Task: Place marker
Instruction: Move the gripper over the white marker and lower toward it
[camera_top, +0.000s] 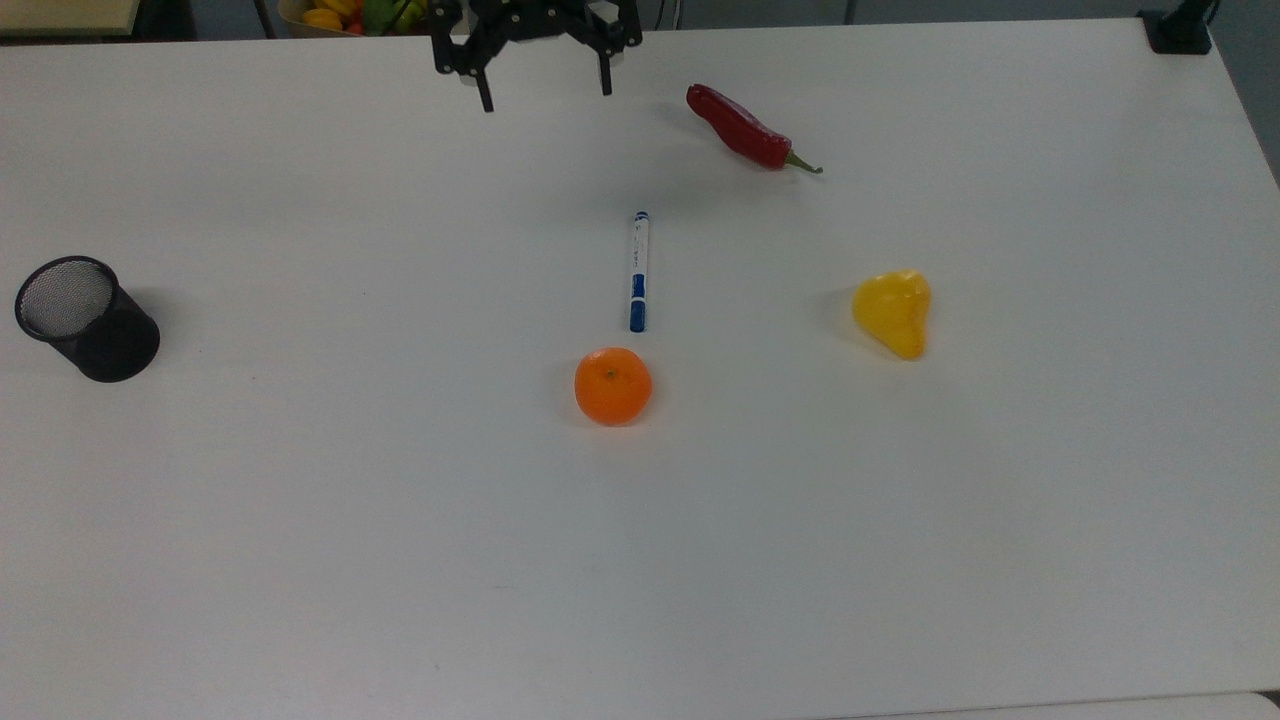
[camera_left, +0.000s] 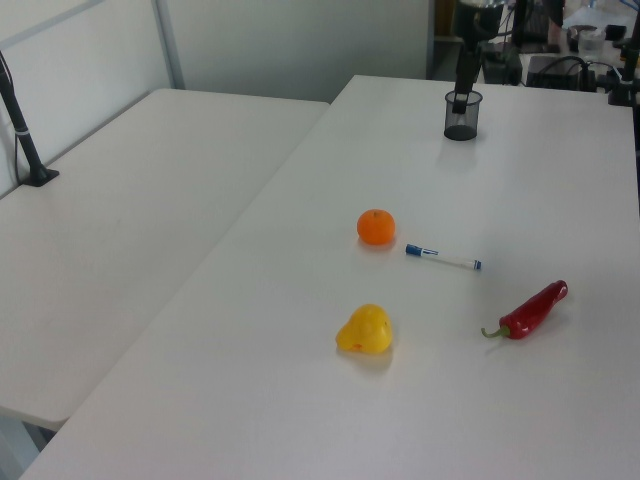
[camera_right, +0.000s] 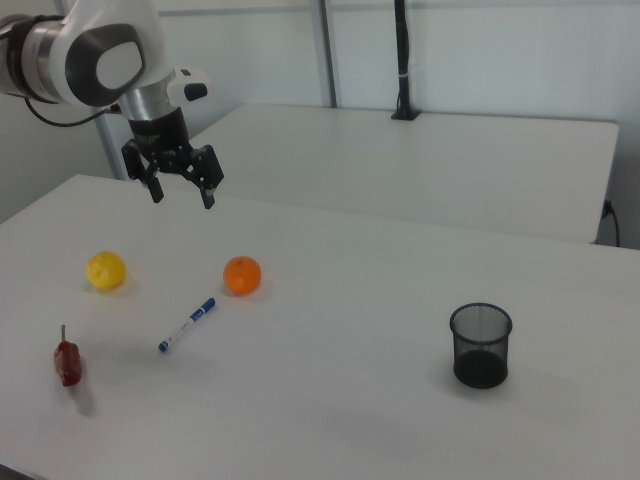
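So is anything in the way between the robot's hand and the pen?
No. The hand hangs open above the table, and only bare white table shows between it and the marker. The chili lies off to the top view's right.
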